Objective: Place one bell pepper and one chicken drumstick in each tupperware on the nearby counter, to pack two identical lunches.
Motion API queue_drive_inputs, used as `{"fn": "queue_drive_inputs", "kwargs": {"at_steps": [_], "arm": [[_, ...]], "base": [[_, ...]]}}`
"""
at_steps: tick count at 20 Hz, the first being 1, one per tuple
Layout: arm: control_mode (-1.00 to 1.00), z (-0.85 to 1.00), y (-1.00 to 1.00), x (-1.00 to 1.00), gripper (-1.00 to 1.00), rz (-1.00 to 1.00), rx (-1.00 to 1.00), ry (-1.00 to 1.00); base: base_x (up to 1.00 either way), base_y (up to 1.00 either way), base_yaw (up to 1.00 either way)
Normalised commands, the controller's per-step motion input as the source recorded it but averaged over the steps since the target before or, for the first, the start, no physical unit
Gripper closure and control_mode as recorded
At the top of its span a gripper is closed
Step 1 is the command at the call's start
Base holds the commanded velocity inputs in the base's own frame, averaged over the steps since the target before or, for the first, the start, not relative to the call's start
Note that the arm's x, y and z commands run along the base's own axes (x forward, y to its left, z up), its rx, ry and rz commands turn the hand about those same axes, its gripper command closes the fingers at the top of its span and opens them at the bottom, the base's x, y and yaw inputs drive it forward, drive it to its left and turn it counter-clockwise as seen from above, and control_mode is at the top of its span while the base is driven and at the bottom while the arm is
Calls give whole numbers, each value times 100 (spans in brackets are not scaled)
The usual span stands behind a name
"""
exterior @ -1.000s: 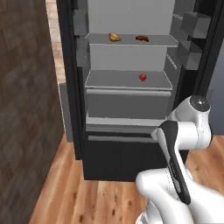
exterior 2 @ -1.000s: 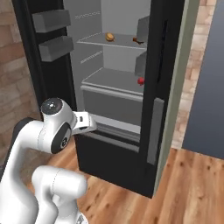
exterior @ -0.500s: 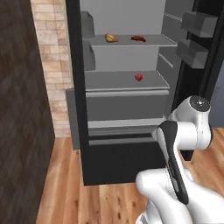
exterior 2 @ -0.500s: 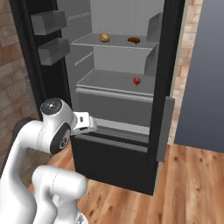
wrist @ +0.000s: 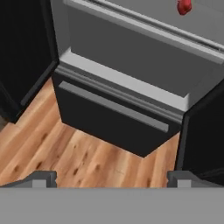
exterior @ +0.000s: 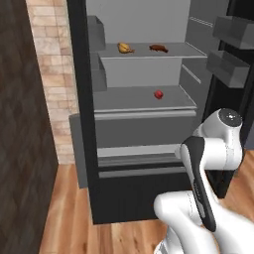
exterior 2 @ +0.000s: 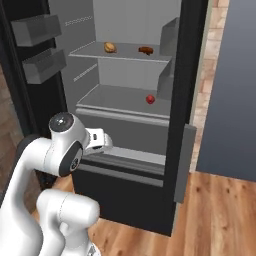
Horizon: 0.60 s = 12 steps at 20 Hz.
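Having driven closer since a second ago, the base faces the open fridge, end effector wide open and empty, drumsticks upper centre, pepper below, nothing picked yet.

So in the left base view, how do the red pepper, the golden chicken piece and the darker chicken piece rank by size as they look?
Largest to smallest, as they appear:
1. Darker drumstick and golden drumstick, which look about alike, so I won't rank them.
2. Bell pepper, clearly smaller, though it sits on a lower, nearer shelf, so true sizes are unsure.
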Motion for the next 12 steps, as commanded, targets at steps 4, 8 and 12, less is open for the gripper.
{"fn": "queue_drive_inputs", "kwargs": {"at_steps": [4, 8, 12], "arm": [[100, 0, 0, 0, -100, 0, 0, 0], [100, 0, 0, 0, -100, 0, 0, 0], [100, 0, 0, 0, -100, 0, 0, 0]], "base": [[89, 0, -4], [74, 2, -5], [65, 22, -8]]}}
